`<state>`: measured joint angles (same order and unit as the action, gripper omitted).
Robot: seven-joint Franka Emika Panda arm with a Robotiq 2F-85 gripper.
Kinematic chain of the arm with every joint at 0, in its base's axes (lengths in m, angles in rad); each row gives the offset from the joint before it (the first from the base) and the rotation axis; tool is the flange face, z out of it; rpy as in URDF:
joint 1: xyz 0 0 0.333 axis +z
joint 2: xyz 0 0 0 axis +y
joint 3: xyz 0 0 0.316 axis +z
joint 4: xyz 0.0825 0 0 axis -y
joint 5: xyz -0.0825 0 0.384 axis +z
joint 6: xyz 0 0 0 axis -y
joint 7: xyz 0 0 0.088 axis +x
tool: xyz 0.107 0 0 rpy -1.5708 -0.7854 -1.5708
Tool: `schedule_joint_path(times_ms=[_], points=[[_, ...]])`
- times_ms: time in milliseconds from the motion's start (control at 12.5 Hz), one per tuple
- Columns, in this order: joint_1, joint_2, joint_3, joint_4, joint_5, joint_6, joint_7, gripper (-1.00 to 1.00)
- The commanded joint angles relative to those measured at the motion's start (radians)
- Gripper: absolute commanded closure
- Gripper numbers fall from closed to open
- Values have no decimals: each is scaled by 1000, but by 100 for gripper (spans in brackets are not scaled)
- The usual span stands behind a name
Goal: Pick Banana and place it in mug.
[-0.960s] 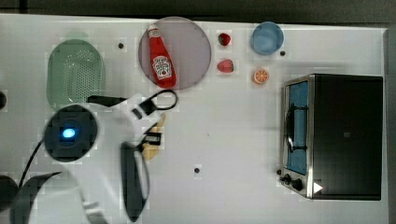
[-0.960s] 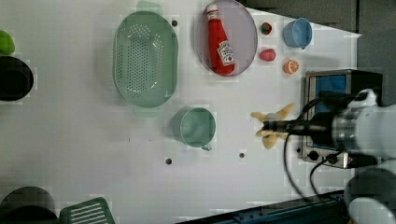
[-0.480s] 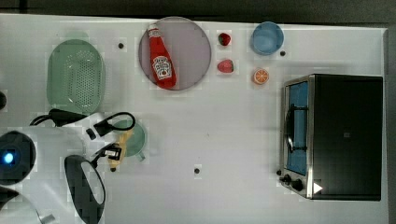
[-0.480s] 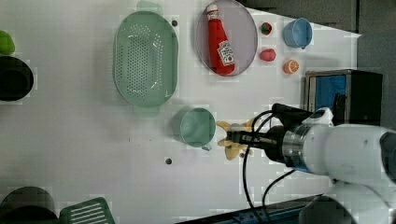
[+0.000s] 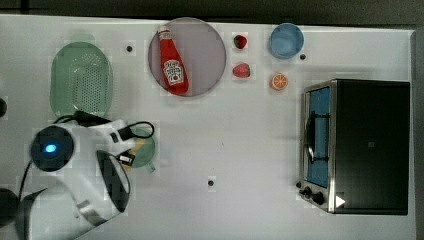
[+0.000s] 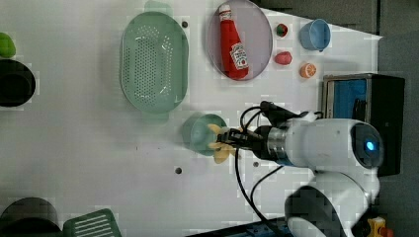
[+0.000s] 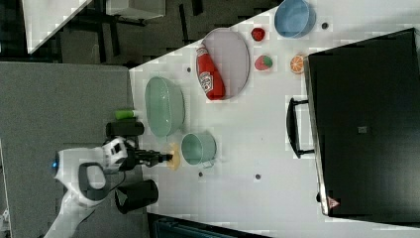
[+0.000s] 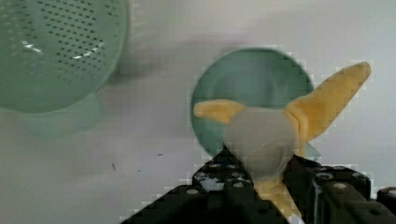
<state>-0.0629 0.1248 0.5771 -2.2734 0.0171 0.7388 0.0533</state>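
Right in front of the wrist camera the claw (image 8: 261,186) is clamped on the banana (image 8: 322,102); just past it sits the green mug (image 8: 252,93), banana hanging over its rim; further off on the table (image 6: 74,148), the perforated green basket (image 8: 56,51).

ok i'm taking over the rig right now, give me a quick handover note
Gripper: shut on the banana, held off the table.
Banana: at the mug's rim in the left view and the wrist view; the right view shows it just beside the mug, not inside.
Mug: upright on the table, near the green basket.
Done: banana picked up and carried to the mug.
Left: centre it over the opening, lower, release, withdraw.
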Motion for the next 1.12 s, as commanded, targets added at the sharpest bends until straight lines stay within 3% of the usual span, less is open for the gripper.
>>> schedule_joint_path(times_ms=[80, 480, 720, 1120], points=[[-13, 30, -10, -21, -18, 28, 123, 17], [-13, 58, -17, -35, -44, 93, 151, -100], [-25, 8, -45, 1, -40, 87, 151, -100], [-47, -199, -182, 136, -41, -204, 149, -100]])
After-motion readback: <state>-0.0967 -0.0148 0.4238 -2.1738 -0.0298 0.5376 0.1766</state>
